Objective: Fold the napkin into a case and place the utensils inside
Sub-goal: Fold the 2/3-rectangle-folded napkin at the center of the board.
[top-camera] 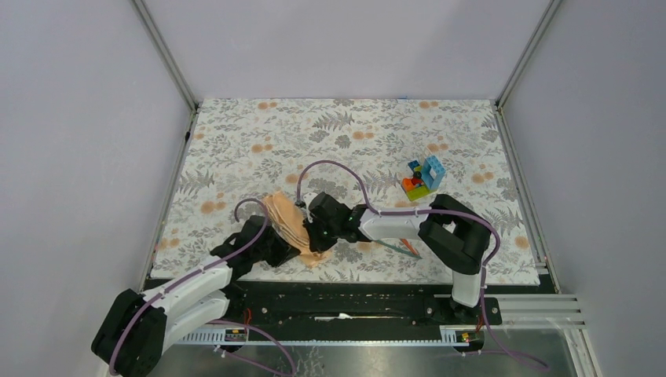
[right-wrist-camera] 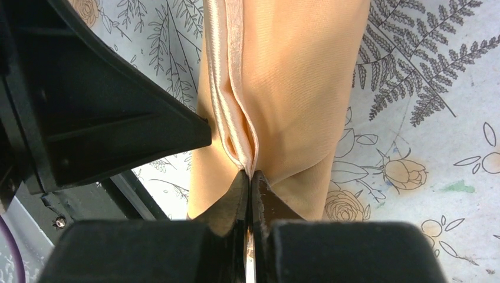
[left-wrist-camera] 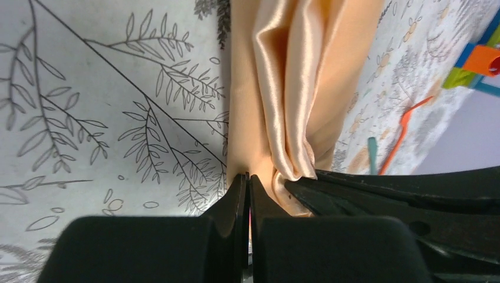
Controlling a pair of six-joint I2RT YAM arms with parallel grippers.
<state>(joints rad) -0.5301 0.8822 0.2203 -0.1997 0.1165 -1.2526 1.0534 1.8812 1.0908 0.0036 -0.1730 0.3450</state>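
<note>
The peach-orange napkin (top-camera: 284,220) lies as a long, narrow folded strip on the floral mat. Both grippers meet at its near end. My left gripper (top-camera: 301,252) is shut on the strip's left edge layer, as the left wrist view (left-wrist-camera: 247,175) shows, with bunched satin folds (left-wrist-camera: 289,88) beside it. My right gripper (top-camera: 319,245) is shut on a raised pleat of the napkin (right-wrist-camera: 295,88), pinched at the tips (right-wrist-camera: 250,174). The orange utensil (left-wrist-camera: 402,132) and the teal utensil (left-wrist-camera: 372,154) lie on the mat to the right, partly under the right arm (top-camera: 402,239).
A cluster of multicoloured toy blocks (top-camera: 424,179) stands at the right back of the floral mat (top-camera: 345,133); it also shows in the left wrist view (left-wrist-camera: 480,59). The left arm's black body (right-wrist-camera: 88,106) sits close beside the right gripper. Grey walls enclose the table.
</note>
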